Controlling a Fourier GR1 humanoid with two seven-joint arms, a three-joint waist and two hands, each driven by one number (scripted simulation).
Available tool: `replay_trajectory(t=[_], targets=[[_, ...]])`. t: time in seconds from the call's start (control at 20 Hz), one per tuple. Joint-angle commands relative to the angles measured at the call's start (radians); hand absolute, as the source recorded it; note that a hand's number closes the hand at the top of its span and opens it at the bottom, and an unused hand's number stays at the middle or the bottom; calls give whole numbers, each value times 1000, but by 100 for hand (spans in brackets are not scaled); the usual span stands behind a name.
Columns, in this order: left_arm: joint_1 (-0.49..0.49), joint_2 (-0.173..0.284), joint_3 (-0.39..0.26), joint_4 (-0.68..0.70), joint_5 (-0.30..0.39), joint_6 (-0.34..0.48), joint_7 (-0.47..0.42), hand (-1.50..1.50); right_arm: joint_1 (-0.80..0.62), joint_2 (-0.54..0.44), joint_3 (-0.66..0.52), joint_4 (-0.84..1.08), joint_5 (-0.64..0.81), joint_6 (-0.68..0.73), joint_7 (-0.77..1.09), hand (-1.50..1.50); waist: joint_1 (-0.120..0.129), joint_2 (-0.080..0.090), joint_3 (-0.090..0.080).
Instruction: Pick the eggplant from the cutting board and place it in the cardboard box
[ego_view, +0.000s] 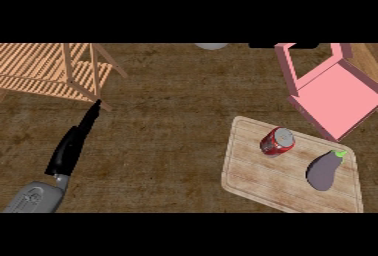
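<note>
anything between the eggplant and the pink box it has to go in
Nothing visible. The eggplant lies on the cutting board at its right side, and the box sits just beyond the board's far right corner. The red can stands to the eggplant's left, off that path.

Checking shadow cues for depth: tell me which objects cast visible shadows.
Head view: the eggplant and the red can lay only thin dark edges on the cutting board; the pink box shades the counter beneath; no glare.

Left forearm (37, 196) enters at lower left; left hand (71, 145) extended, fingers straight. Right hand out of view.
</note>
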Motion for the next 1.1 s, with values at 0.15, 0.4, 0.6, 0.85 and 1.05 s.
replay_trajectory(t=[0.15, 0.4, 0.6, 0.85, 1.05], targets=[[-41, -9, 51, 39, -12, -41, 6, 0, -206, -19, 53, 109, -44, 80, 164, -150, -4, -2, 2], [-54, -34, 74, 34, -34, -45, 41, 0, -293, 77, 143, 211, 10, 81, 121, -150, -10, -4, 2], [45, -43, 59, 4, -79, -50, -22, 0, -366, 97, 187, 264, 80, 88, 158, -150, -5, -5, 2], [53, -31, 97, -95, -83, -74, 80, 0, -419, 137, 197, 321, 203, 90, 139, -150, -5, -6, 2], [32, -94, 92, -48, -128, -65, 74, 0, -464, 165, 184, 384, 184, 166, 120, -150, -10, -6, 2]])
